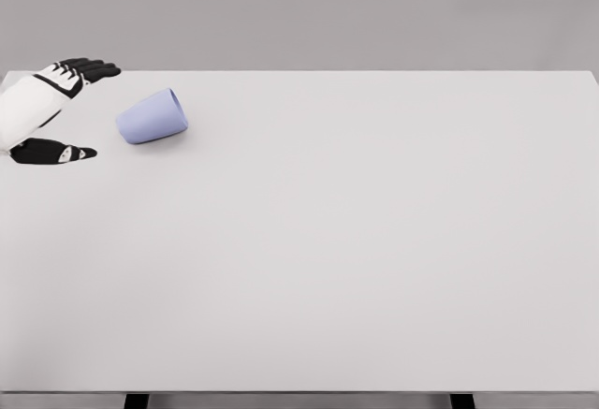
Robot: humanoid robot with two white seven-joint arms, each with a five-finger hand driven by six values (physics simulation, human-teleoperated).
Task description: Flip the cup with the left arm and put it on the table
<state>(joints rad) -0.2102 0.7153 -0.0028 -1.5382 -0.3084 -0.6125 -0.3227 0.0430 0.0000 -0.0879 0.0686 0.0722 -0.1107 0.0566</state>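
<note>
- Cup [152, 116], pale blue, lies on its side at the far left of the table [356, 259].
- Left hand [47, 109] just left of cup, apart from it; fingers spread, grasping nothing.

You see a white table [356, 241] filling the frame — a lilac cup [152, 116] lies sideways at upper left.

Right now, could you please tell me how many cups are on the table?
1: a cup lies on its side at the table's far left, just right of the open left hand. Nothing appears hidden.
</note>
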